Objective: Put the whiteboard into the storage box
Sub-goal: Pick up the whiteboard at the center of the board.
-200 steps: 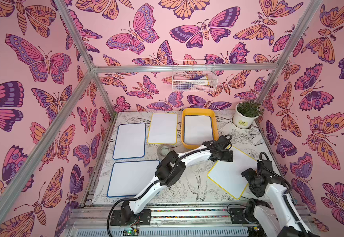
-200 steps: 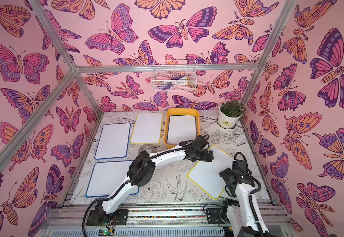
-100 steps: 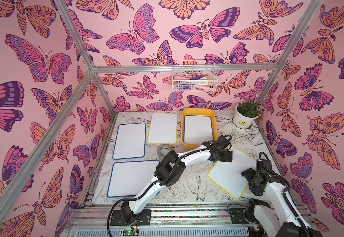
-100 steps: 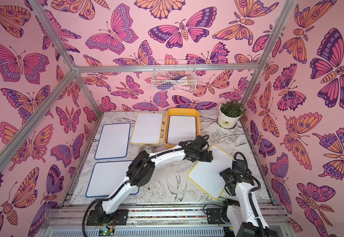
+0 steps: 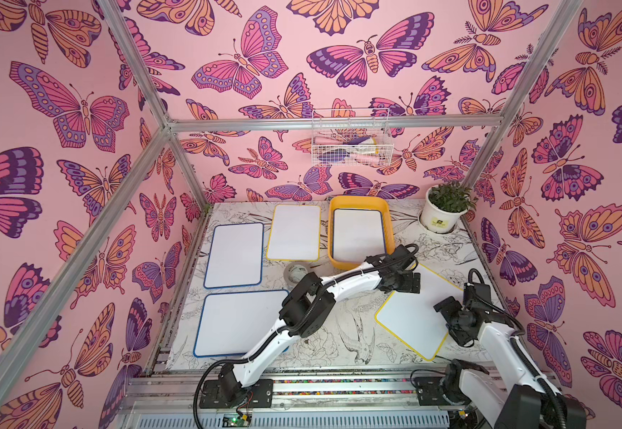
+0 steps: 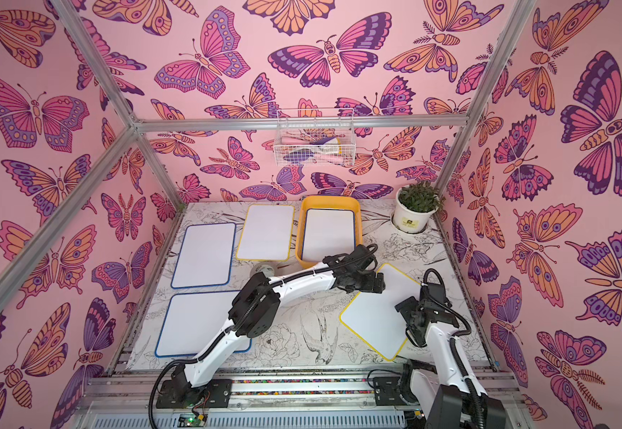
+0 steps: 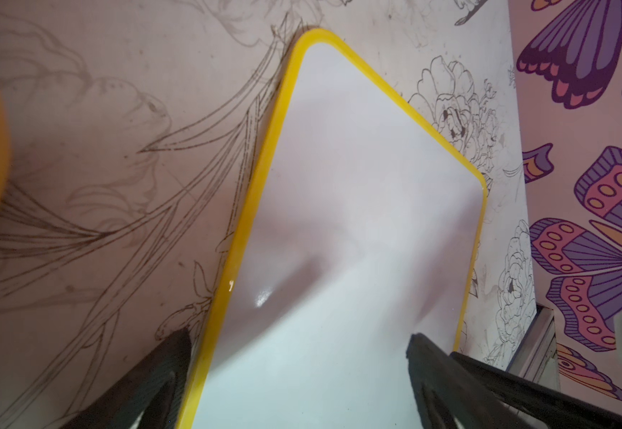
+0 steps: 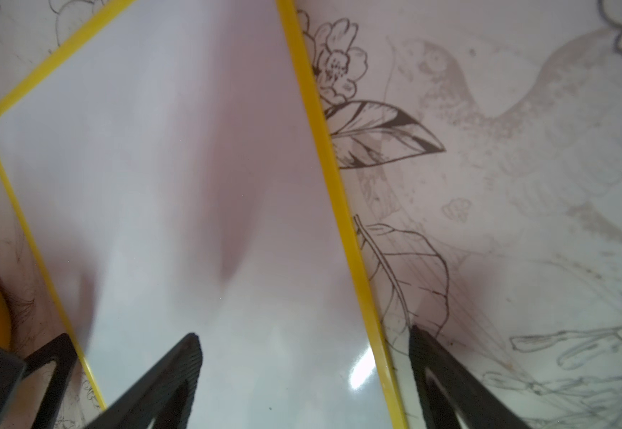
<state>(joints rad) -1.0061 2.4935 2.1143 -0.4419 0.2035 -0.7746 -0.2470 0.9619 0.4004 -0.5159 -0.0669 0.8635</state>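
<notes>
A yellow-framed whiteboard (image 5: 413,315) (image 6: 376,315) lies askew on the table at the front right. My left gripper (image 5: 406,284) (image 7: 298,353) hangs open over its far left corner, one finger (image 7: 168,371) outside the yellow edge and the other (image 7: 435,371) above the white face. My right gripper (image 5: 447,308) (image 8: 304,349) is open at the board's right side, its fingers either side of the yellow edge (image 8: 339,185). The yellow-orange storage box (image 5: 357,201) (image 6: 330,198) stands at the back with a dark-framed whiteboard (image 5: 357,234) lying inside.
Left of the box lie a yellow-framed whiteboard (image 5: 294,232) and two blue-framed ones (image 5: 234,254) (image 5: 239,323). A tape roll (image 5: 294,273) sits by the left arm. A potted plant (image 5: 445,208) stands back right. A wire basket (image 5: 350,143) hangs on the back wall.
The right gripper has edged slightly toward the front-right whiteboard. The left arm and all the boards have stayed where they were.
</notes>
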